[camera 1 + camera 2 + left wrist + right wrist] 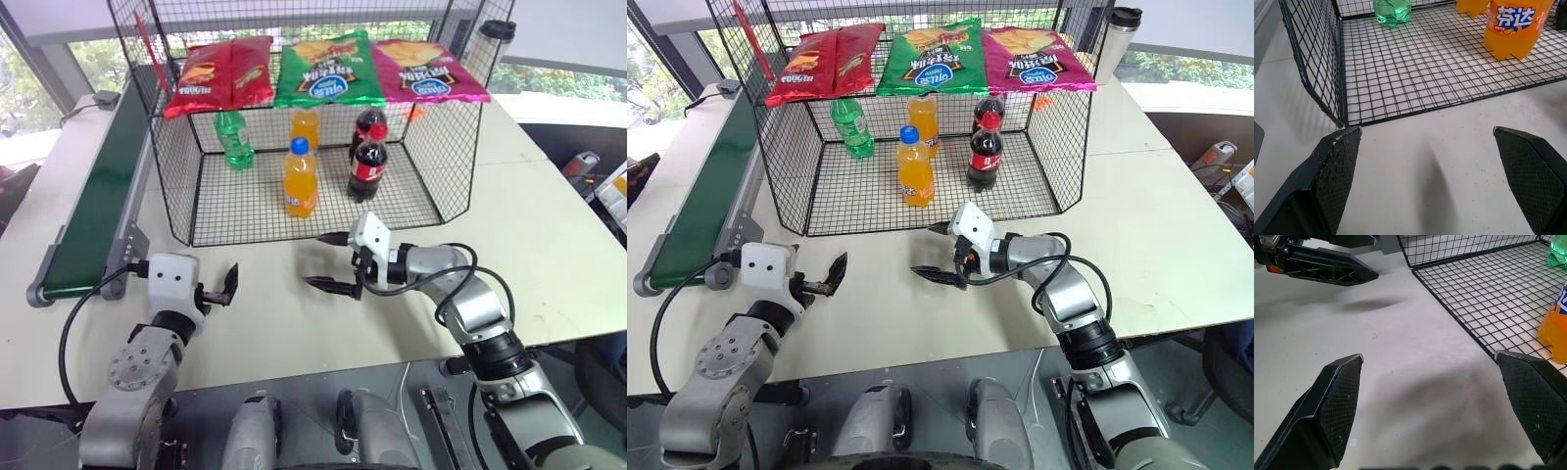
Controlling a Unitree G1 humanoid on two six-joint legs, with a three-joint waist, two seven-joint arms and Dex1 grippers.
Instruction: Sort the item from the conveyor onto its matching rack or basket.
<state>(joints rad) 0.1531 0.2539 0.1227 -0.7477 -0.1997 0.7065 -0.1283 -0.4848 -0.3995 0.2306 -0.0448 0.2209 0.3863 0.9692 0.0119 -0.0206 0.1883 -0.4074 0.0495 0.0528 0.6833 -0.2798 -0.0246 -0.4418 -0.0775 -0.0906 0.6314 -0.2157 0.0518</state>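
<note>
The conveyor (98, 196) runs along the table's left side, and the stretch of dark-green belt I see carries nothing. The item is out of view. The black wire cage (168, 166) stands in the middle at the back. A green bottle (233, 137) whose cap looks green leans at its back left. My left gripper (223, 286) is open and empty over the table, just in front of the cage's front-left corner (1344, 120). My right gripper (331, 262) points left, open and empty, in front of the cage's front edge.
Two orange soda bottles (301, 178) and two cola bottles (367, 166) stand in the cage. Three chip bags (328, 69) lie on its slanted top. A tumbler (1114, 39) stands at the back right. Bare white table (265, 323) lies between my grippers.
</note>
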